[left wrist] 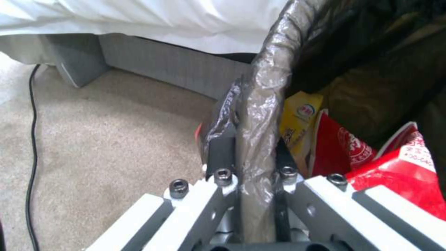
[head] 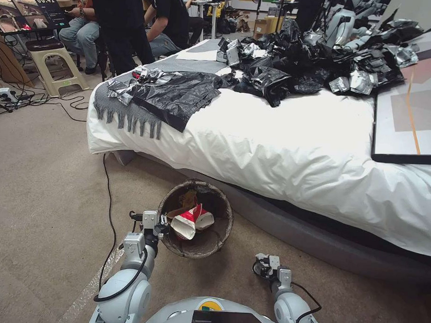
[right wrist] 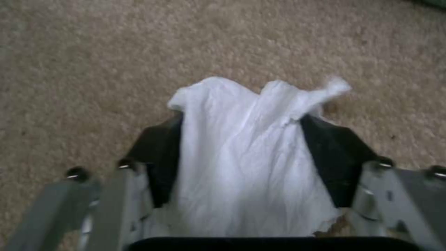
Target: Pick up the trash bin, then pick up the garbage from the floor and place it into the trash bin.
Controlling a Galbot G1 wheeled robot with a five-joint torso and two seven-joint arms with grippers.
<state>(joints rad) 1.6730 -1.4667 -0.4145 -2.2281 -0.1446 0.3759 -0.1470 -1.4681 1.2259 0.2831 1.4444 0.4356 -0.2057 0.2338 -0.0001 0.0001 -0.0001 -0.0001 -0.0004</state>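
Left gripper (left wrist: 253, 157) is clamped tight on the bag-covered rim of the trash bin (head: 222, 228), one finger outside and one inside, with the bin sitting on the carpet (head: 43, 182) just beside the bed (head: 283, 145). Inside the bin there's a red-and-white wrapper (head: 190, 221) and a yellow wrapper (left wrist: 299, 122) towards the far wall. Over on the right, low above the carpet, the right gripper (right wrist: 239, 153) is closing its fingers on a white tissue (right wrist: 251, 153).
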